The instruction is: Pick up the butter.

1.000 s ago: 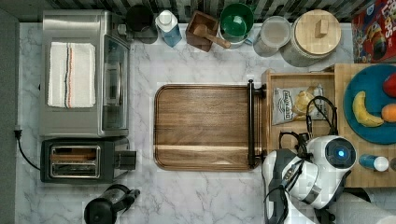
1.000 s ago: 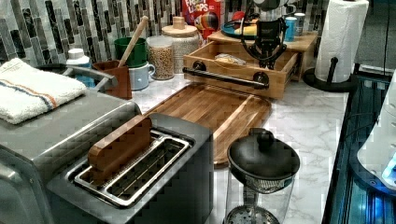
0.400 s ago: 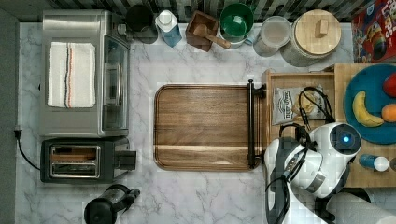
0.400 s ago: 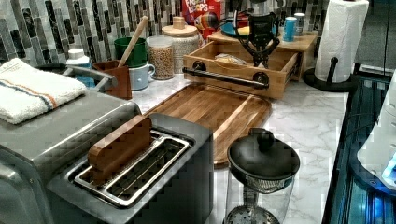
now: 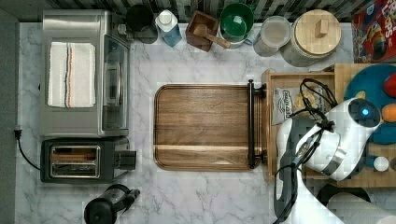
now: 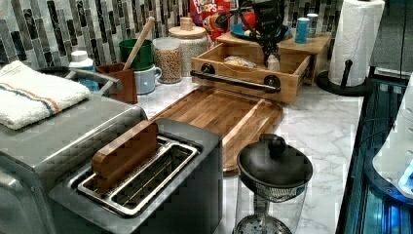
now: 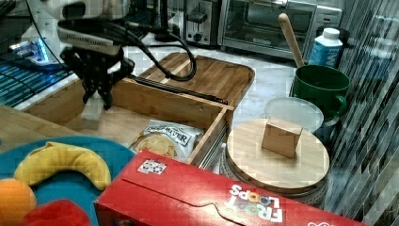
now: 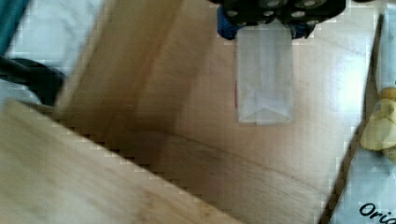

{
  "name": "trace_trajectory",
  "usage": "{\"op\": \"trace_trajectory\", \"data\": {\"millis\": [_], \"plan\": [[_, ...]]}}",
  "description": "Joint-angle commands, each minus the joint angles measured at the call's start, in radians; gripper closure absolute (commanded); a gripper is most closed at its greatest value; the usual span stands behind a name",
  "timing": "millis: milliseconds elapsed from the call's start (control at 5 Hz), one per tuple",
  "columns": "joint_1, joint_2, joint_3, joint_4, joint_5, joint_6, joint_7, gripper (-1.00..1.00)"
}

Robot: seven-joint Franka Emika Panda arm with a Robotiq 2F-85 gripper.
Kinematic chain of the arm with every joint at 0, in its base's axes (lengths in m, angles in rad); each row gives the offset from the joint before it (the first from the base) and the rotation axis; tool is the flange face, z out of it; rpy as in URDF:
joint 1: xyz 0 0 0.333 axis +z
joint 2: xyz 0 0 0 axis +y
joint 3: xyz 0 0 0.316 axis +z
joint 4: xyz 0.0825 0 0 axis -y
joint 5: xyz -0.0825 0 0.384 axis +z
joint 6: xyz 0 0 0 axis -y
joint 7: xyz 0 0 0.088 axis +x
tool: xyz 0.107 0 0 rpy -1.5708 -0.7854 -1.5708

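The butter (image 7: pixel 92 113) is a pale cream stick standing upright inside the wooden tray (image 7: pixel 164 101), at the end away from the chip bag (image 7: pixel 164 139). My gripper (image 7: pixel 96 94) is shut on the butter's top end. In the wrist view the butter (image 8: pixel 265 74) hangs from my gripper (image 8: pixel 264 21) over the tray floor. In the left view the butter (image 6: pixel 273 62) sits just below my gripper (image 6: pixel 268 48). I cannot tell whether its lower end touches the tray floor. In the top view the arm (image 5: pixel 336 140) covers it.
The tray's walls (image 5: pixel 268 140) close in the butter and the chip bag (image 5: pixel 287 105). A blue plate with a banana (image 7: pixel 61 162) and a cereal box (image 7: pixel 211 197) lie beside the tray. A cutting board (image 5: pixel 203 126) lies at the top view's left of it.
The arm has swung toward the top view's right. In the left view the gripper stands a little higher over the tray than before.
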Motion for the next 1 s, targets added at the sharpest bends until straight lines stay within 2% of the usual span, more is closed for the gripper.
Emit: {"op": "trace_trajectory", "data": {"millis": [200,400,600,800,1000], "plan": [[0.187,-0.082,0.098,0.303,-0.12,-0.212,0.445,1.0],[0.266,-0.091,0.137,0.298,-0.131,-0.225,0.679,1.0],[0.28,-0.075,0.196,0.401,-0.079,-0.331,0.801,1.0],[0.262,-0.088,0.239,0.445,-0.007,-0.368,0.824,1.0],[0.243,-0.151,0.254,0.379,0.044,-0.294,0.804,1.0]]}}
